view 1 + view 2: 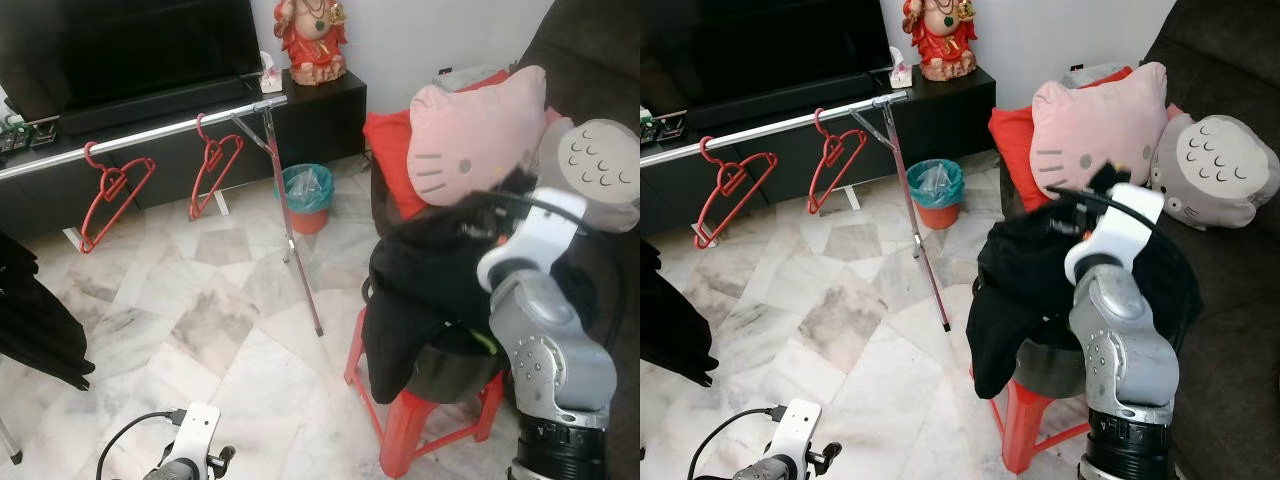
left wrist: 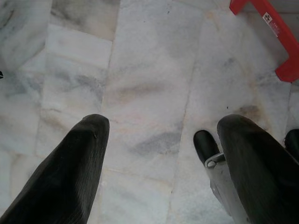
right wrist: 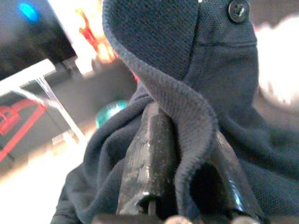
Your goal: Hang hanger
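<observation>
1. The right gripper (image 3: 180, 186) is at centre right of the head views, its fingers clamped on a fold of the dark shirt (image 1: 1025, 290), near the collar and a button (image 3: 238, 10).
2. The shirt lies heaped on a red stool (image 1: 400, 425), in front of the sofa (image 1: 1230, 330).
3. The left gripper (image 2: 161, 140) hangs low at the bottom left, fingers spread wide apart over the marble floor (image 1: 220, 310), holding nothing.
4. Two red hangers (image 1: 113, 190) (image 1: 214, 160) hang on the silver rail (image 1: 140, 135) at upper left, well apart from the shirt.
5. A pink cushion (image 1: 475, 135) sits behind the shirt.
</observation>
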Robot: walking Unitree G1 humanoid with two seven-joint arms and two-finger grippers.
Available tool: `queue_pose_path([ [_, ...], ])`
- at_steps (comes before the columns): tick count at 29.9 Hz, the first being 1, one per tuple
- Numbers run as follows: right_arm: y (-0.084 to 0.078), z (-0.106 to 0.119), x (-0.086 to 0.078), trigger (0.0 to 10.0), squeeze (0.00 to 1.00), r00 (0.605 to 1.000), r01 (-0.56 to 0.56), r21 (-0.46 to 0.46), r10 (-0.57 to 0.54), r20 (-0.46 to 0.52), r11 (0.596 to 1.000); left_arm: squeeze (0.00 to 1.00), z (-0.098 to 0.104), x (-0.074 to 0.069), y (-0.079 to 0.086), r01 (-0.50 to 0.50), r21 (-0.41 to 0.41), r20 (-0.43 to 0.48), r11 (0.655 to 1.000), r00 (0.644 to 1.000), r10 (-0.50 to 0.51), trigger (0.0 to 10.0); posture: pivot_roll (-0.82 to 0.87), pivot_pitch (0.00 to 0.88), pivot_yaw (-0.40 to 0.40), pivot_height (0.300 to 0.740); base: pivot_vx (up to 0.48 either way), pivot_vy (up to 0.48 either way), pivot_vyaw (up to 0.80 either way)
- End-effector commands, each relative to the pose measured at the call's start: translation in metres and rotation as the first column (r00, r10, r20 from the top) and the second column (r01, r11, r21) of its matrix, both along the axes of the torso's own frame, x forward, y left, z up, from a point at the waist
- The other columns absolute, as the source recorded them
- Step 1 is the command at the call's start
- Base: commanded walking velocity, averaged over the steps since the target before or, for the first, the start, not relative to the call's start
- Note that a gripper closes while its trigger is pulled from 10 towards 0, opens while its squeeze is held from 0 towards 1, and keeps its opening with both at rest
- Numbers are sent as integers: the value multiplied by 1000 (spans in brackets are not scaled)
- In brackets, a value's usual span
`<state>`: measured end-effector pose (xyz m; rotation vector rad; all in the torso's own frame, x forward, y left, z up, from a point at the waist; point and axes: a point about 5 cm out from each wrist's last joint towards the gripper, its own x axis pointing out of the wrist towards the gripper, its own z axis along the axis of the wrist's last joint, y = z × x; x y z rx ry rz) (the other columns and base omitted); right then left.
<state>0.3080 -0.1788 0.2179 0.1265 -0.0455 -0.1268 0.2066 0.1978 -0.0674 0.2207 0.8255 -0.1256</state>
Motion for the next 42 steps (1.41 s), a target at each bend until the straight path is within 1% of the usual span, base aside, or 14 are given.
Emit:
queue_pose_path([
  [1,12,27,-3,10000,0,987,-51,-24,54,151,998,0,1,1,3,-5,0,-7,1000,1000,5,10000,-92,0,104,740,0,0,0],
  [2,17,35,-5,10000,0,976,-82,-25,85,198,996,0,0,1,3,-4,-2,-8,1000,1000,4,10000,-92,0,104,740,0,0,0],
  [3,17,35,-5,10000,0,976,-82,-25,85,198,996,0,0,1,3,-4,-2,-8,1000,1000,4,10000,-92,0,104,740,0,0,0],
  [5,25,39,-7,10000,0,960,-125,-114,150,238,986,0,1,1,2,-3,-6,-9,1000,1000,3,10000,-95,0,105,740,0,0,0],
  [10,36,45,-11,10000,0,930,-185,-153,224,293,971,0,0,1,1,-3,-9,-10,1000,1000,2,10000,-97,0,105,740,0,0,0],
  [13,57,52,-19,10000,0,859,-313,-240,382,340,919,0,0,0,1,-4,-10,-15,1000,1000,4,10000,-98,0,104,740,0,0,0],
  [15,75,45,-25,10000,0,801,-427,-310,514,306,850,0,0,0,1,-6,-12,-15,1000,1000,6,10000,-96,0,102,740,0,0,0],
  [16,78,42,-26,10000,0,792,-445,-320,534,296,836,0,-1,0,0,-8,-13,-16,1000,1000,7,10000,-96,0,102,740,0,0,0],
  [17,79,39,-26,10000,0,793,-451,-320,539,285,833,0,-1,0,0,-9,-15,-16,1000,1000,9,10000,-94,0,101,740,0,0,0],
  [20,73,26,-21,10000,0,827,-425,-293,499,259,856,0,-1,0,0,-12,-17,-16,1000,1000,12,10000,-93,0,100,740,0,0,0],
  [21,64,18,-16,10000,0,865,-379,-278,445,231,883,0,-1,0,0,-14,-17,-16,1000,1000,14,10000,-89,0,101,740,0,0,0],
  [23,61,16,-15,10000,0,874,-367,-270,430,228,890,0,-1,0,0,-22,-24,-14,999,1000,21,10000,-90,0,102,740,0,0,0],
  [35,59,15,-15,10000,0,868,-362,-264,426,256,894,0,-2,-5,11,-87,-27,-18,996,996,86,10000,-70,0,95,740,0,0,0],
  [42,59,12,-15,10000,0,870,-365,-257,426,249,895,0,-6,-12,10,-87,-30,-39,996,996,86,10000,-65,0,93,740,0,319,0],
])
